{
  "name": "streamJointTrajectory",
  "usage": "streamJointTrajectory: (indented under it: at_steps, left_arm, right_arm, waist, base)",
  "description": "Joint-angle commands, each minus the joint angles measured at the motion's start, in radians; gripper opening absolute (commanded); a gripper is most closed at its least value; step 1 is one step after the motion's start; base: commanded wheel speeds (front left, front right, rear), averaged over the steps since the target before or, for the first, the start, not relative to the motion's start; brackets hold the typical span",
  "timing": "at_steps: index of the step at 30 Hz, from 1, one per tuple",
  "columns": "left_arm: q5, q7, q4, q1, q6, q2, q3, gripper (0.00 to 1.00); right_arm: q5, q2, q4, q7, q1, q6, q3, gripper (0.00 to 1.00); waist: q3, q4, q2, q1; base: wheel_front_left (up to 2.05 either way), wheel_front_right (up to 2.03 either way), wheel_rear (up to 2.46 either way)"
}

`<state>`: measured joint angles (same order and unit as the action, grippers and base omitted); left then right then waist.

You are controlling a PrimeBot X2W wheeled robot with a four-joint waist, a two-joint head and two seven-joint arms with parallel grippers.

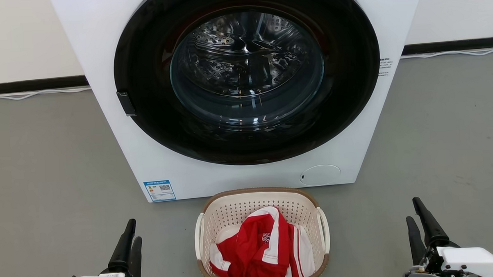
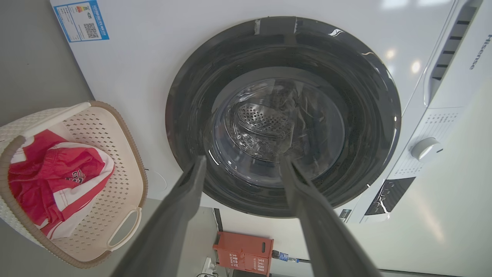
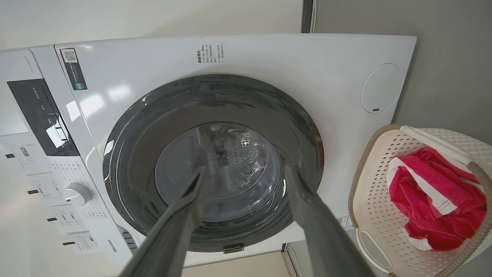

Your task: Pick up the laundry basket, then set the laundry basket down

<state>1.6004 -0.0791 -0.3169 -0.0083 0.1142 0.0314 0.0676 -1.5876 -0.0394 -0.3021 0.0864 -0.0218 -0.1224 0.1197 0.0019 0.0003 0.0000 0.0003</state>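
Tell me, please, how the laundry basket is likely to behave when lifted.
The laundry basket, perforated plastic, will probably stay stiff rather than sag. Holding only some red and white clothing, it is likely light. The clothing lies toward the near end, so lifting by the white side handles might tip it slightly that way.

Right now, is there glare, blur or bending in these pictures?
Head view: sharp, evenly lit, reflections on the round dark glass door of the white washing machine. Left wrist view: wide-angle bending curves the machine's edges; lamp glare dots its front. Right wrist view: same bending; glare patches beside the dark control panel.
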Motion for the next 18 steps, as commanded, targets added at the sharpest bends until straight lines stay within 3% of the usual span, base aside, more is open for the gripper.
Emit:
streamJointTrajectory:
  at_steps: [1,18]
  left_arm:
    - [-0.011,0.006,0.029,-0.031,0.002,0.006,0.001,1.0]
    - [-0.175,0.056,0.023,-0.035,-0.001,0.008,-0.008,1.0]
  right_arm:
    - [0.014,-0.011,0.032,-0.012,-0.027,-0.001,-0.007,1.0]
    - [0.259,-0.016,0.058,-0.062,-0.024,-0.002,-0.011,1.0]
  waist:
    - [0.001,0.0,0.0,-0.0001]
    - [0.0,-0.002,0.0,-0.0003]
  base:
    - [0.0,0.0,0.0]
    - [0.0,0.0,0.0]
